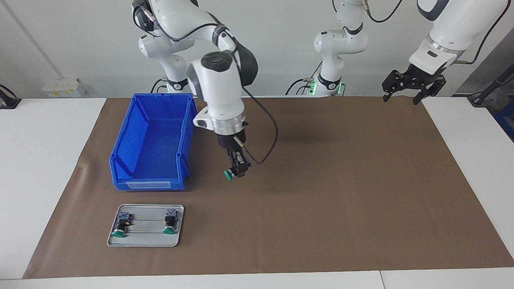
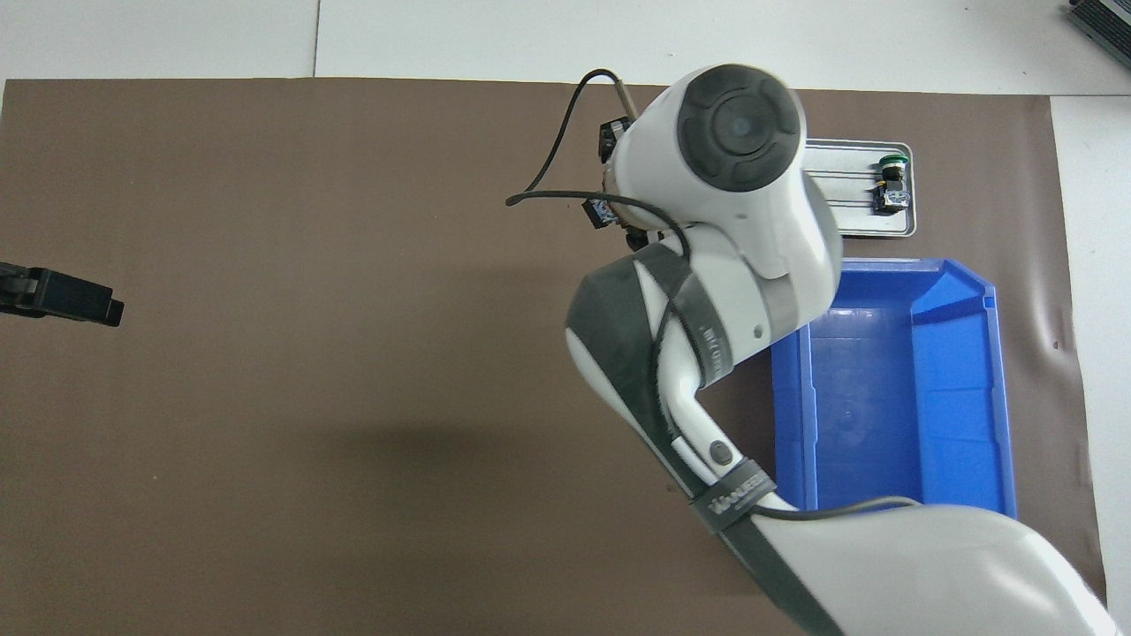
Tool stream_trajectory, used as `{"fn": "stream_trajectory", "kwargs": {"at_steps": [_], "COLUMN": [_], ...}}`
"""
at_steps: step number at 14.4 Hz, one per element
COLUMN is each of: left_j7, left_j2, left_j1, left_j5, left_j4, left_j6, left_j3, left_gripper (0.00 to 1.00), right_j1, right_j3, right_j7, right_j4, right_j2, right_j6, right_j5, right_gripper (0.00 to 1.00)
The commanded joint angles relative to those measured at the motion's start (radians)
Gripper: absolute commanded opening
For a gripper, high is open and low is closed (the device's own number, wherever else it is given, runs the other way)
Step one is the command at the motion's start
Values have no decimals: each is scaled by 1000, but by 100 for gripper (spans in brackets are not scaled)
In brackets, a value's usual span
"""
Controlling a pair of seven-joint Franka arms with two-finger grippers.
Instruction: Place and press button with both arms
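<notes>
Broad white surface [image 1: 48,160] under a brown paper mat [image 1: 321,200], all laid out flat. Taking the open blue plastic bin [image 1: 152,142] as the marker: sitting toward the right arm's end of the mat, empty inside as far as can be seen.

Big white right arm [image 1: 219,92] reaching down just beside the bin, toward the mat's middle. White left arm [image 1: 449,36] waiting well away from the bin, at the other end of the surface, up in the air.

Flat grey metal tray [image 1: 145,225] lying farther from the robots than the bin, just apart from its front lip. On the tray, two spare push buttons, green-capped with black bodies [image 1: 122,224] [image 1: 170,221], lying on their sides near the tray's two ends.

Right end effector [image 1: 237,168] clamped narrow on the small push button with round green mushroom cap and black body [image 1: 229,174], held up off the mat beside the bin, cap tilted downward and toward the bin. Left end effector [image 1: 413,82] spread wide, holding nothing.

Handling, as a judgement: light, rigid, hard plastic, so no squashing but likely slippery on the smooth cap. Best gripped across the black cylindrical body, leaving the green cap free for pressing. Top-heavy cap likely to tip once set upright, so worth pinning the body with one end effector while the other presses.
</notes>
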Motion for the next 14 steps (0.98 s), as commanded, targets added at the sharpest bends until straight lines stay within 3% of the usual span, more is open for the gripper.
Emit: {"fn": "stream_trajectory", "kwargs": {"at_steps": [1,3,5,8,11,14], "left_j7": [6,6,6,6,6,6], "left_j2": [-29,-29,-29,-29,-29,-29], "left_j1": [9,9,9,9,9,9], "left_j5": [14,14,14,14,14,14], "left_j4": [-36,-36,-36,-36,-36,-36], "left_j6": [19,19,19,19,19,19], "left_j3": [-5,-5,-5,-5,-5,-5], "left_gripper": [100,100,100,100,100,100], "right_j1": [101,193,238,262,268,270], "right_j3": [-2,-7,-3,1,1,1], "right_j7": [241,384,521,621,624,625], "right_j4": [-17,4,9,-28,-135,-169], "right_j2": [48,157,203,200,182,169], "right_j6": [51,64,144,177,267,272], "right_j5": [-49,-119,-155,-143,-146,-152], "right_gripper": [0,0,0,0,0,0]}}
